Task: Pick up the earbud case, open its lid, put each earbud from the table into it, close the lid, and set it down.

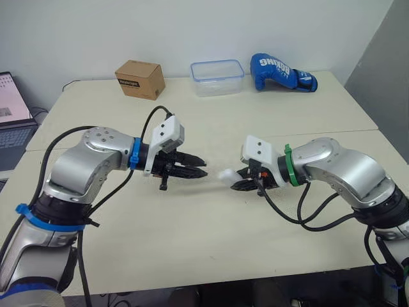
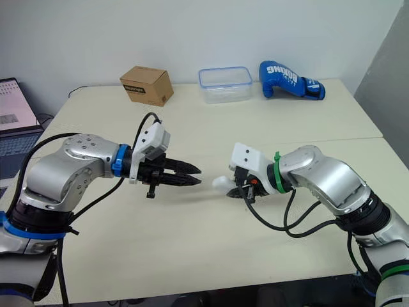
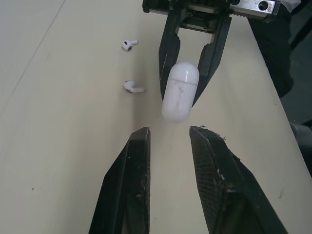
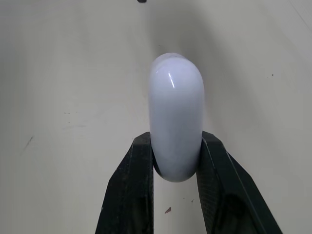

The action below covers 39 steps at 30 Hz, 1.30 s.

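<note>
Mid-frame, my right gripper (image 1: 239, 181) was clamped on the glossy white pill-shaped earbud case (image 1: 226, 174), held above the beige table (image 1: 192, 256), my left gripper (image 1: 195, 167) faced it with fingers (image 3: 131, 185) apart, and I judged opening needed a light catch on the lid (image 3: 184, 73) alone.

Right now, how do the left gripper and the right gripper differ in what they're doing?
The left gripper is open and empty, while the right gripper is shut on the white earbud case. The left gripper's wrist carries a blue band; the right gripper's wrist carries a green band. Both have two black fingers, hang above the table, and point toward each other.
</note>
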{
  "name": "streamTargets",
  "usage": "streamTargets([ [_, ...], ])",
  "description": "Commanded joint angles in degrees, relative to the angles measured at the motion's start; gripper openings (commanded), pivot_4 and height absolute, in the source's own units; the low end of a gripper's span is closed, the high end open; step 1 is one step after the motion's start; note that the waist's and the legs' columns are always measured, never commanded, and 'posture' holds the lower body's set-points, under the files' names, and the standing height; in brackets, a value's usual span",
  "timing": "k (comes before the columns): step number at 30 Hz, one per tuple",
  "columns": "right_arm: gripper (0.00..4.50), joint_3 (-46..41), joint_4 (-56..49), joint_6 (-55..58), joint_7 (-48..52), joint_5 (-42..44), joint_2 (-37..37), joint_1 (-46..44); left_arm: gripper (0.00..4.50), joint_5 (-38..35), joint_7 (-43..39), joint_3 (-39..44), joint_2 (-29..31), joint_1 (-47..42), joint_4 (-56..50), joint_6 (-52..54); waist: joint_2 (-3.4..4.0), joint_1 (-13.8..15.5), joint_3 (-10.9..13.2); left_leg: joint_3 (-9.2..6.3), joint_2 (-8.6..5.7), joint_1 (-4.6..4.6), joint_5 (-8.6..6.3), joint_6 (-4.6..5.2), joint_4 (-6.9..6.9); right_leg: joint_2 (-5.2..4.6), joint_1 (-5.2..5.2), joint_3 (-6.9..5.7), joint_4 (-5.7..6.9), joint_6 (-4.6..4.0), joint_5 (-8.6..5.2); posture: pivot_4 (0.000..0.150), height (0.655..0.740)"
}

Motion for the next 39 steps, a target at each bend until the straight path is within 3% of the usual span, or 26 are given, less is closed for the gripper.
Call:
streamTargets([
  [1, 0.78, -0.07, -0.83, -1.06, 1.27, -2.19, 0.77, -2.04, 1.26, 1.66, -1.33, -0.75, -0.43, -1.66, 0.43, -1.76, 0.0, 0.0, 0.0, 0.0, 0.0, 0.0, 0.0, 0.0, 0.0, 0.0, 0.0, 0.0, 0.0, 0.0, 0.0, 0.15, 0.7307],
  [4, 0.78, 0.3, -0.89, -0.81, 1.88, -3.5, 1.52, -2.7, 1.86, 3.72, -2.24, -2.25, -0.57, -2.01, 1.61, -2.66, 0.0, 0.01, 0.0, -0.01, 0.0, 0.0, 0.0, 0.0, 0.0, 0.0, -0.01, -0.01, 0.0, 0.0, 0.0, 0.15, 0.7307],
  [8, 0.78, 1.0, -0.84, -0.42, 2.92, -5.14, 2.04, -3.7, 3.05, 6.36, -1.94, -3.96, -1.09, -1.95, 1.94, -3.45, 0.0, -0.01, 0.0, -0.01, 0.0, -0.02, 0.0, 0.0, 0.0, 0.0, -0.02, 0.0, 0.01, 0.0, 0.0, 0.15, 0.7307],
  [24, 0.78, 8.78, 0.91, 3.68, 4.96, -13.27, 3.91, -10.45, 3.05, 10.0, -3.76, -7.72, -4.6, -6.95, 5.73, -1.49, 0.0, -0.11, 0.0, 0.01, -0.01, -0.05, 0.01, -0.01, 0.02, 0.0, -0.08, 0.01, 0.05, -0.01, 0.0, 0.15, 0.7307],
  [27, 0.78, 9.17, 1.33, 4.61, 4.81, -13.8, 4.64, -11.05, 2.44, 10.33, -4.0, -7.9, -5.13, -6.81, 5.7, -1.54, 0.0, -0.11, 0.0, 0.0, -0.01, -0.06, 0.01, -0.02, 0.03, 0.0, -0.1, 0.01, 0.05, -0.01, 0.0, 0.15, 0.7307],
  [31, 0.78, 9.3, 1.72, 5.89, 4.75, -14.09, 5.71, -11.84, 1.26, 11.35, -4.02, -8.31, -5.78, -6.58, 6.12, -2.41, 0.0, -0.08, 0.0, 0.0, -0.02, -0.07, 0.01, -0.02, 0.04, -0.01, -0.1, 0.01, 0.05, -0.01, 0.0, 0.15, 0.7307],
  [39, 0.78, 9.29, 2.81, 7.18, 4.4, -14.65, 6.37, -12.88, 1.26, 11.97, -4.18, -8.2, -6.73, -6.57, 6.21, -2.31, 0.0, -0.11, 0.0, 0.01, -0.02, -0.08, 0.01, -0.02, 0.04, -0.01, -0.13, 0.03, 0.08, -0.01, 0.01, 0.15, 0.7307],
])
